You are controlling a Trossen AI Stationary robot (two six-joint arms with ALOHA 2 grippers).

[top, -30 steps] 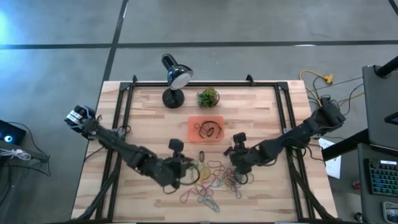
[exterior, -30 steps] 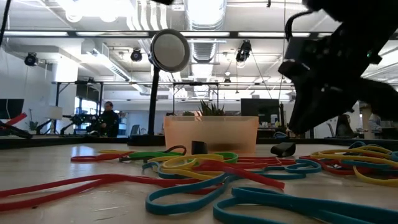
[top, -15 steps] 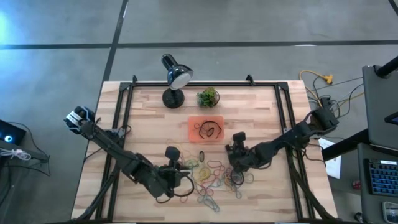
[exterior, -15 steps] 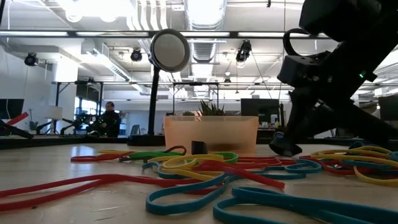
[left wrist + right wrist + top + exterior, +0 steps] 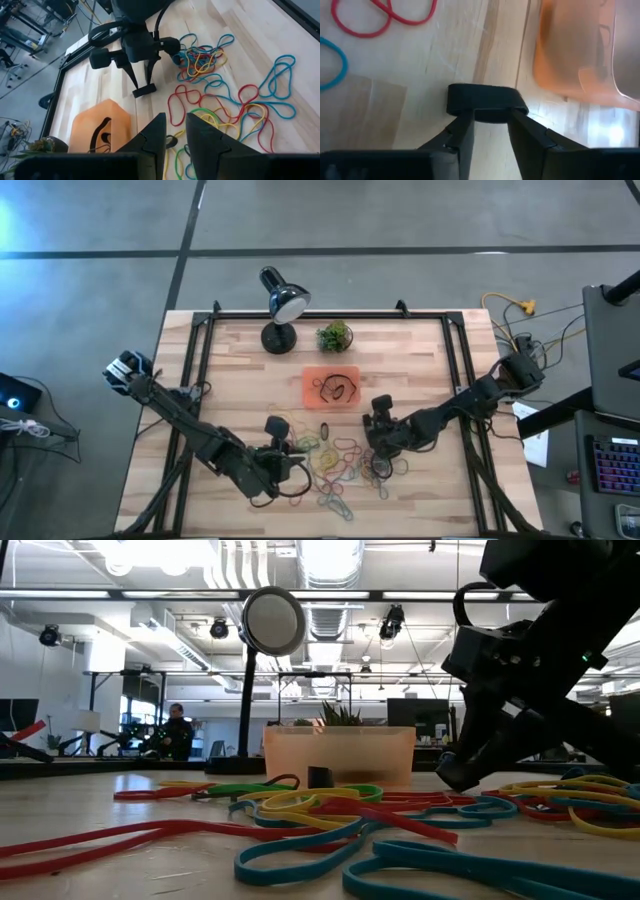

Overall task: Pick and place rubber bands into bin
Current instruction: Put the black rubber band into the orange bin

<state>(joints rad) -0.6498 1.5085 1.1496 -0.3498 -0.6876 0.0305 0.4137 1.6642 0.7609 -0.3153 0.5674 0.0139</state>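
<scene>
The right gripper (image 5: 487, 117) has dropped low beside the bin (image 5: 580, 50). Its parted fingers are at a small, wide black rubber band. The other rubber bands (image 5: 345, 465) lie in front of them. The left gripper (image 5: 172, 137), fingers narrowly apart and empty, hovers over the pile.

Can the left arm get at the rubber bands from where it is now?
Probably yes: the left gripper sits at the edge of the rubber bands, with bare table between and nothing blocking.
</scene>
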